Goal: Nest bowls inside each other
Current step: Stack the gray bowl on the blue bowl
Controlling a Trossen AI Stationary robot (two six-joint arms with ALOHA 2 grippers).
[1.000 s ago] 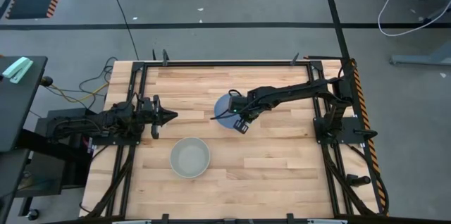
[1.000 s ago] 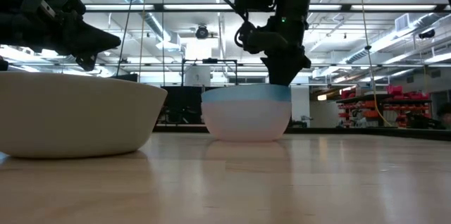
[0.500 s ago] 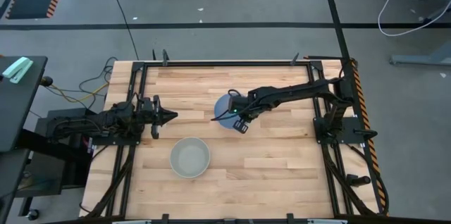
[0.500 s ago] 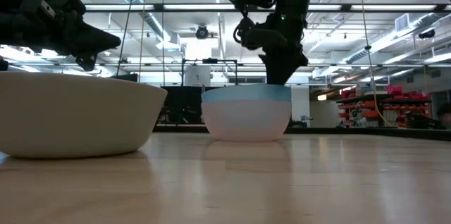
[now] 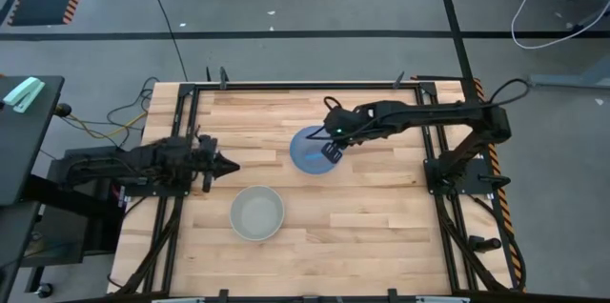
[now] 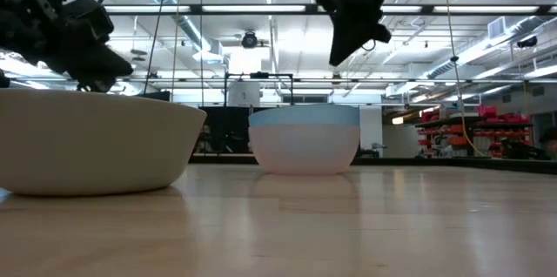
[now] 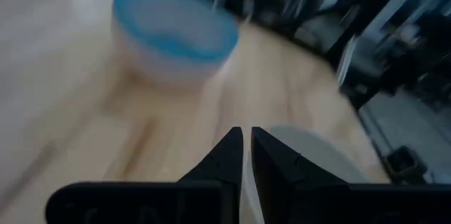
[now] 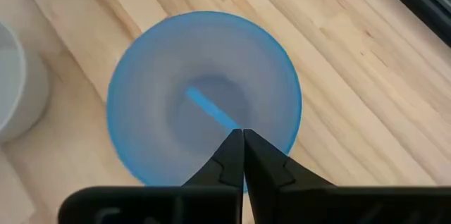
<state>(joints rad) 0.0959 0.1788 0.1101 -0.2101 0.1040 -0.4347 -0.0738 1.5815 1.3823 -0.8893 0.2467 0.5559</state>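
The blue bowl (image 5: 310, 151) sits nested in a pale pinkish bowl, whose wall (image 6: 305, 151) shows below the blue rim (image 6: 305, 116); this stack stands on the table's middle. The grey-white bowl (image 5: 257, 212) stands alone nearer the near edge, large at the left of the low view (image 6: 87, 151). My right gripper (image 5: 331, 151) hangs shut above the stack's right rim, clear of it (image 6: 336, 57), (image 8: 243, 134). My left gripper (image 5: 224, 164) is shut, hovering left of both bowls (image 7: 246, 137).
Bare wooden tabletop (image 5: 381, 217) lies right of and in front of the bowls. Black frame rails (image 5: 181, 122) border the table's left and right sides, where the arm bases stand.
My right gripper has risen from the stack's rim, now well above the bowls. The stack has stayed where it was. My left gripper has shifted a little toward the table's near edge.
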